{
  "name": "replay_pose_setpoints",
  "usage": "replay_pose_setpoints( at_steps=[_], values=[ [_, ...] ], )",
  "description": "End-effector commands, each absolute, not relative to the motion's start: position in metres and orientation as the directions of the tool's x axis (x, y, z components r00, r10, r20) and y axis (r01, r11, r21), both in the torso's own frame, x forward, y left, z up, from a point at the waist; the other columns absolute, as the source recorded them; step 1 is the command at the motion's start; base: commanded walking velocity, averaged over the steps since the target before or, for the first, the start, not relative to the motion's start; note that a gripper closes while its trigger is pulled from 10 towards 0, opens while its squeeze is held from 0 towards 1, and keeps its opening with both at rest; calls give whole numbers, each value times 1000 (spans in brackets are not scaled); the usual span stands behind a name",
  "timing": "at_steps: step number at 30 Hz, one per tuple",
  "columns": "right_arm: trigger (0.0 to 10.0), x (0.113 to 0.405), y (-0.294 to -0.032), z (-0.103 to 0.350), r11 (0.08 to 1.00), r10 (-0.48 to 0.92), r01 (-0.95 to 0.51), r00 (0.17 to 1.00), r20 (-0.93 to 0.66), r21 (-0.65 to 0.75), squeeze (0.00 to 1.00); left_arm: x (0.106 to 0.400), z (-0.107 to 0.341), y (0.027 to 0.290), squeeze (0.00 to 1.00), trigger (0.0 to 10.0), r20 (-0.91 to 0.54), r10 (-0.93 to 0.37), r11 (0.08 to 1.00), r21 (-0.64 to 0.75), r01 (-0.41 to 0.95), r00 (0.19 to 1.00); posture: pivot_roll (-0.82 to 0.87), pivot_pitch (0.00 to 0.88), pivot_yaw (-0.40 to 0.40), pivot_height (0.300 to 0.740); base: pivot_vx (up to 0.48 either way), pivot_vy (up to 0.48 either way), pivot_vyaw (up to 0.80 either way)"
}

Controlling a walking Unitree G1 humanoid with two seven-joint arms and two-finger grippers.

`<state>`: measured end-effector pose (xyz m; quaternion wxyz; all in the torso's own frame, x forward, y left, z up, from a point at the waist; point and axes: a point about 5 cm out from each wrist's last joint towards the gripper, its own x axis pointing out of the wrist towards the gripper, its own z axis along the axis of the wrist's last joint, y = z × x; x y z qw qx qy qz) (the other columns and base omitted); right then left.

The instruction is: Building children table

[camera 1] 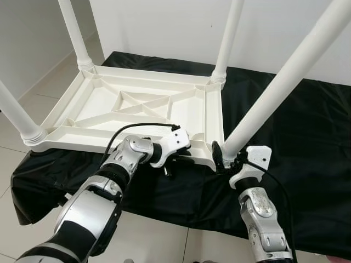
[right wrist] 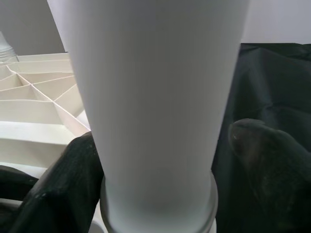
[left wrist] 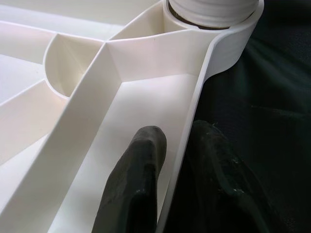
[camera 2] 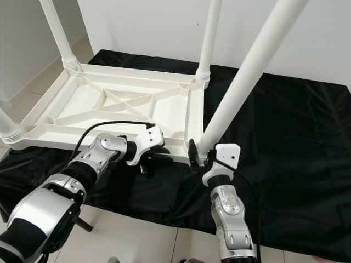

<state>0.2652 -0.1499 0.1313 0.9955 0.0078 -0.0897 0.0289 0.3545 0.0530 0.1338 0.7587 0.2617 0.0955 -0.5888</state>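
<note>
I see the white plastic children's table (camera 1: 137, 107) lying upside down on a black cloth (camera 1: 296, 142) that is spread over a work table (camera 1: 33, 93), close to a white wall (camera 1: 164, 27). Its ribbed underside faces up, and four white legs stand in the corner sockets: the far-left leg (camera 1: 74, 33), the far-right leg (camera 1: 227, 38), the near-left leg (camera 1: 16, 115) and the near-right leg (camera 1: 285, 76), which leans toward the camera. My left gripper (camera 1: 174, 163) is at the near edge of the table, a little to the left of the near-right corner. In the left wrist view its fingers (left wrist: 136, 184) are clenched on the table's rim (left wrist: 194, 111), one finger inside the frame and the other outside against the cloth. My right gripper (camera 1: 227, 159) is at the base of the near-right leg, just above its socket. In the right wrist view one finger (right wrist: 58, 184) lies against the leg on one side, while the other finger stands a little apart from it on the other side, so the pincer is around the leg but not fully pressed on it.
</note>
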Motion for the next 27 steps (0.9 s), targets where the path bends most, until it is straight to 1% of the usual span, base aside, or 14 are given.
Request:
replay_pose_setpoints(
  at_steps=[1,6,7,8,9,17,18,19,20,21,27],
  values=[
    [10000,263,-157,117,1000,26,-27,994,107,11,1000,355,129,59,0,10000,-473,-826,195,268,943,305,-76,54,11,740,0,0,0],
    [10000,264,-156,118,999,38,-40,993,113,14,1000,355,129,59,0,10000,-472,-827,196,267,944,305,-75,56,11,740,0,0,0],
    [10000,265,-157,119,999,52,-53,992,117,10,153,355,129,59,0,10000,-471,-828,197,265,944,305,-76,58,11,740,0,0,0],
    [10000,265,-157,120,998,60,-61,991,118,8,153,355,129,59,0,10000,-471,-828,197,264,944,305,-76,58,11,740,0,0,0],
    [10000,265,-157,120,997,72,-73,990,118,4,0,355,129,59,0,10000,-471,-828,197,264,944,305,-76,60,12,740,0,0,0],
    [10000,271,-165,124,996,84,-83,987,136,-18,0,356,130,58,0,10000,-469,-829,198,264,944,305,-75,62,10,740,0,0,0],
    [9137,271,-166,125,996,84,-82,987,140,-17,0,356,130,58,0,10000,-469,-829,198,264,944,305,-75,63,9,740,0,0,0],
    [588,271,-166,125,996,85,-84,986,144,-13,0,356,130,58,0,10000,-469,-829,199,264,944,306,-75,63,9,740,0,0,0],
    [588,271,-166,125,996,85,-84,986,144,-13,0,356,130,58,0,10000,-469,-829,199,264,944,306,-75,63,9,740,0,0,0],
    [0,271,-166,126,996,85,-85,986,145,-7,0,356,130,58,0,10000,-469,-828,200,265,943,307,-74,63,9,740,0,0,0],
    [0,271,-166,126,995,101,-104,984,147,12,0,356,130,59,0,10000,-469,-827,202,265,943,309,-73,64,9,740,0,0,0]
  ],
)
